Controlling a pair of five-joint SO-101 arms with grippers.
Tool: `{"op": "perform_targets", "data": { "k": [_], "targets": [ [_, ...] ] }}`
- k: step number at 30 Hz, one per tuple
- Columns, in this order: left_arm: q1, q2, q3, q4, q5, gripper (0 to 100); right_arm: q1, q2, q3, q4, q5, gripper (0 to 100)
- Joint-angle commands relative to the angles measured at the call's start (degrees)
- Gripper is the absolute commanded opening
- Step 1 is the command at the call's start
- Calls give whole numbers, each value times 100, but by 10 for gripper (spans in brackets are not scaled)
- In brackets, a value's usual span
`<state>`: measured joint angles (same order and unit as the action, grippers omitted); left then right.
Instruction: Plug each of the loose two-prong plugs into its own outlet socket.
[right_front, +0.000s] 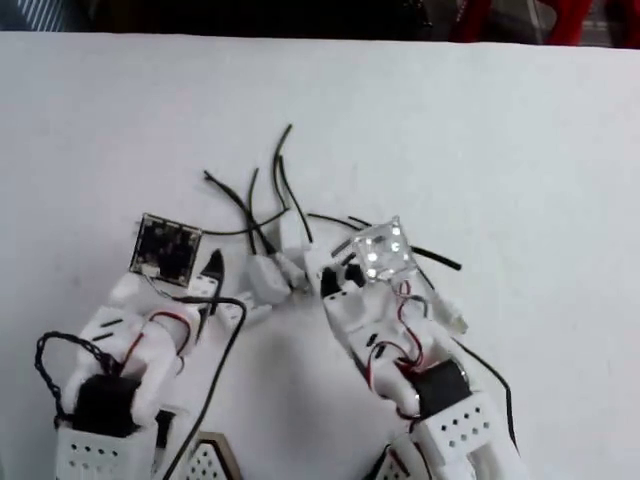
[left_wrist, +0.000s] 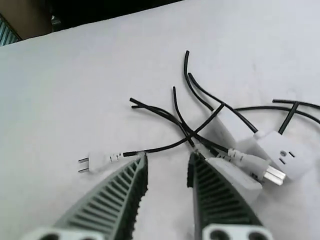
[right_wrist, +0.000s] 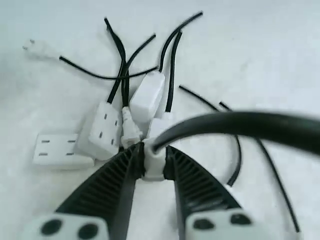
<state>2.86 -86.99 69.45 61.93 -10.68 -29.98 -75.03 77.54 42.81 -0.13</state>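
Note:
My right gripper (right_wrist: 152, 151) is shut on a white two-prong plug (right_wrist: 153, 165), whose black cable (right_wrist: 240, 125) arches up past the camera. Just beyond it lie a white outlet socket (right_wrist: 104, 128) with its slots up, a second socket (right_wrist: 56, 150) to one side, and a third white body (right_wrist: 147, 95). My left gripper (left_wrist: 167, 159) stands open just above the table. A loose white plug (left_wrist: 97, 161) lies beside one of its fingers (left_wrist: 125, 192). Another plug (left_wrist: 256, 168) lies prongs-first next to a white socket (left_wrist: 284, 151). From above, both grippers flank the pile (right_front: 272, 262).
Short black wire tails (right_front: 280, 165) fan out from the pile toward the far side of the white table (right_front: 520, 130). Another small white plug (right_front: 455, 322) lies beside the right arm (right_front: 400, 340). A black cable (right_front: 215, 370) runs by the left arm (right_front: 130, 350).

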Motion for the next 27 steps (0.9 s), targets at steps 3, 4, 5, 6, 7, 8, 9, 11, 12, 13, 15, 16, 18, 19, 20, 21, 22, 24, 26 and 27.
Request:
{"op": "perform_targets", "data": {
  "k": [3, 4, 5, 6, 7, 8, 9, 11, 12, 13, 15, 16, 18, 19, 20, 21, 22, 24, 26, 27],
  "targets": [
    [-268, -31, -615, 721, -132, 161, -646, 1200, -492, -532, -457, 17],
    [-426, -31, -598, 721, -149, 161, -769, 1437, -624, -549, -598, 17],
    [-620, -31, -571, 695, -149, 162, -884, 1666, -791, -558, -747, 17],
    [-840, -31, -527, 633, -158, 162, -998, 1886, -949, -567, -853, 17],
    [-1051, -31, -501, 598, -158, 162, -1121, 2114, -1116, -585, -967, 17],
    [-1279, -31, -448, 580, -167, 162, -1253, 2343, -1292, -585, -1073, 17],
    [-1490, -31, -387, 563, -167, 163, -1367, 2571, -1477, -585, -1178, 17],
    [-1842, -31, -220, 448, -334, 163, -1587, 3064, -1864, -585, -1354, 17],
    [-2026, -31, -114, 378, -413, 162, -1701, 3327, -2048, -593, -1424, 17],
    [-2211, -31, -18, 308, -440, 162, -1815, 3591, -2207, -629, -1486, 17],
    [-2510, -31, 202, 167, -360, 162, -2009, 4145, -2444, -831, -1512, 17],
    [-2633, -40, 334, 79, -255, 162, -2062, 4409, -2532, -963, -1503, 17],
    [-2818, -40, 580, -123, -18, 162, -2088, 4848, -2637, -1270, -1495, 17],
    [-2879, -40, 695, -220, 88, 162, -2088, 5033, -2646, -1411, -1495, 17],
    [-2923, -48, 765, -290, 149, 162, -2097, 5191, -2646, -1543, -1486, 17],
    [-2967, -48, 835, -325, 202, 162, -2097, 5323, -2646, -1648, -1486, 17],
    [-2993, -57, 870, -343, 211, 161, -2097, 5420, -2646, -1727, -1486, 17],
    [-2985, -57, 923, -316, 202, 160, -2097, 5508, -2655, -1815, -1486, 17],
    [-2985, -57, 993, -316, 202, 161, -2097, 5516, -2655, -1815, -1486, 17],
    [-2985, -57, 1020, -316, 202, 161, -2097, 5516, -2655, -1815, -1486, 17]
  ]
}}
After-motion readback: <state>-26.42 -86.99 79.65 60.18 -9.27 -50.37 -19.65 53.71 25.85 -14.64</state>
